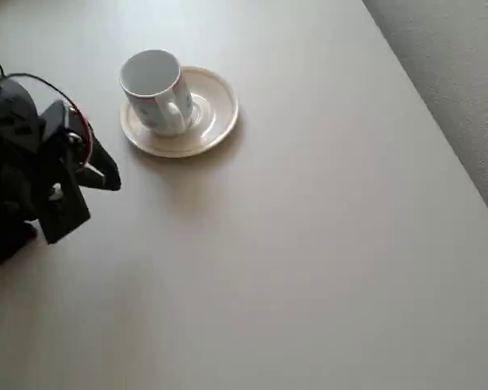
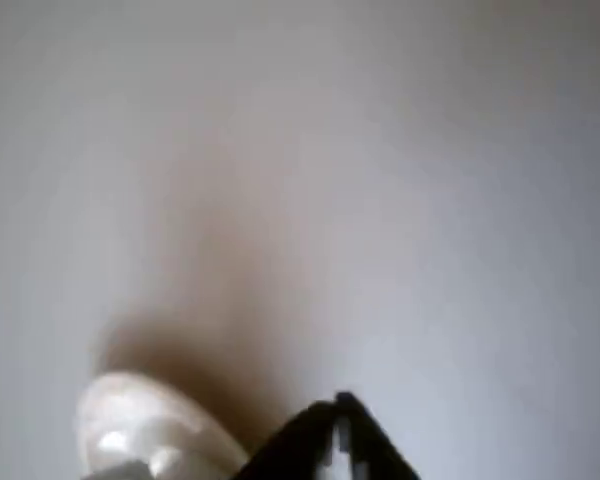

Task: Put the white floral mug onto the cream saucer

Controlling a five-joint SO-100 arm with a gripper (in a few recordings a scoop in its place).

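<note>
The mug stood on the saucer, upper left in the overhead view, handle toward the lower right. My jaws were apart from it, lower left, pressed together and holding nothing. I judged the job done.

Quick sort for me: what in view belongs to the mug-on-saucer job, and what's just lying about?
Job:
mug, standing upright on the saucer
saucer
gripper, apart from both, holding nothing

Lying about:
No loose items; just the table and grey floor beyond its edge
</note>
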